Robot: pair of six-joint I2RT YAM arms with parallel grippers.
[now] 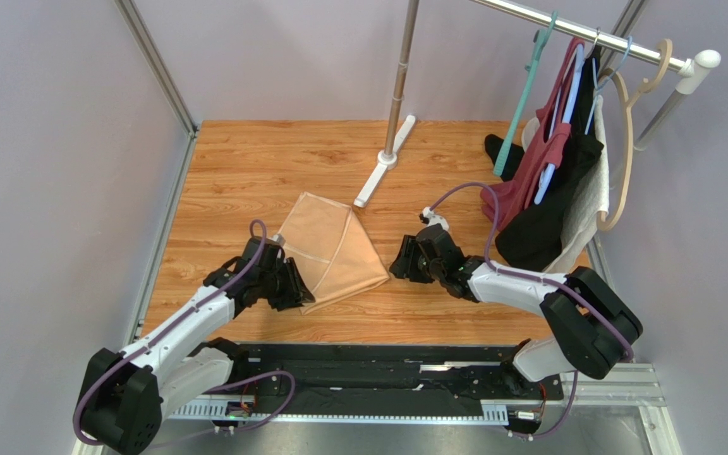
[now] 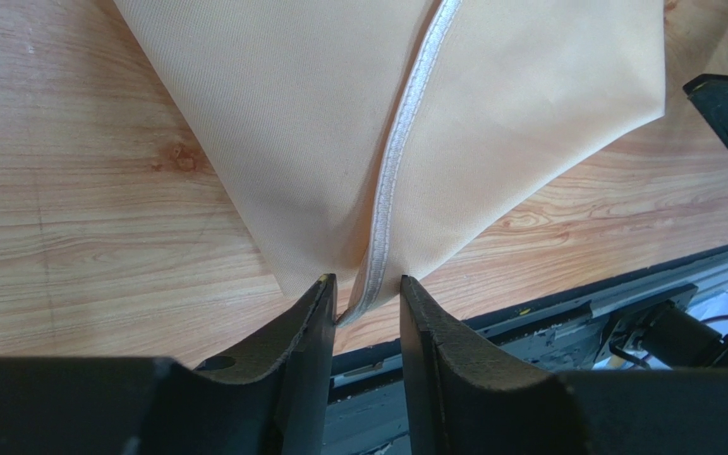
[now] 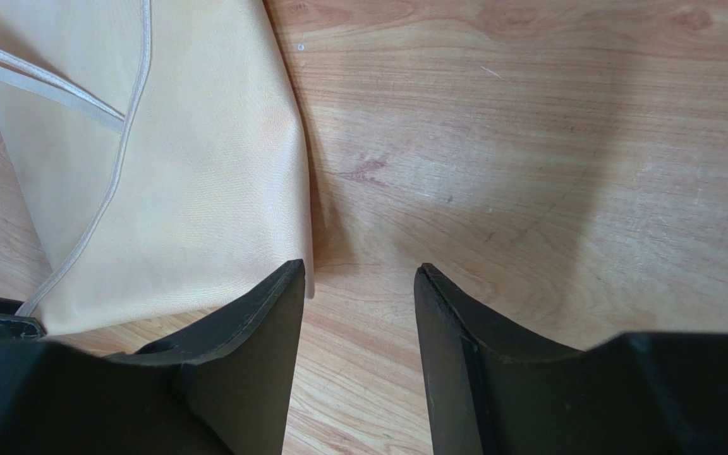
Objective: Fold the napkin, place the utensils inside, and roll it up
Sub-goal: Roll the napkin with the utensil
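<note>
- Top view: napkin (image 1: 335, 251) lies folded; finger gaps unclear;
- Left wrist: left gripper (image 2: 363, 282) parted around the hem corner;
- Right wrist: right gripper (image 3: 358, 270) parted, empty, beside napkin.

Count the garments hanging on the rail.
3: a dark red garment at the left, a black garment in the middle, a white garment at the right. Others may be hidden.
</note>
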